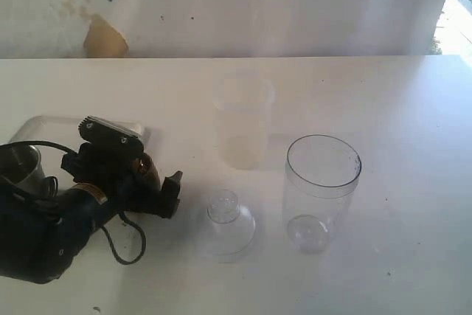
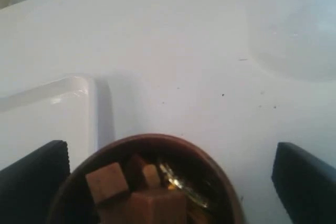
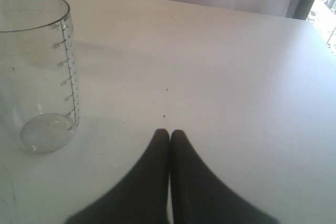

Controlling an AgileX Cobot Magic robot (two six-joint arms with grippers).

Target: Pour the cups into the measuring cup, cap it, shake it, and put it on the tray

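Straddling wooden cup (image 2: 147, 186), left claw (image 2: 170, 176) wide.

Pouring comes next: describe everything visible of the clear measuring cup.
The measuring cup is a tall, crystal-clear plastic cup with sides tapering from a wide rim, a smaller flat bottom and a printed scale up one side. It stands upright, uncapped and apparently empty on the white table, right of the clear dome lid, touching nothing else.
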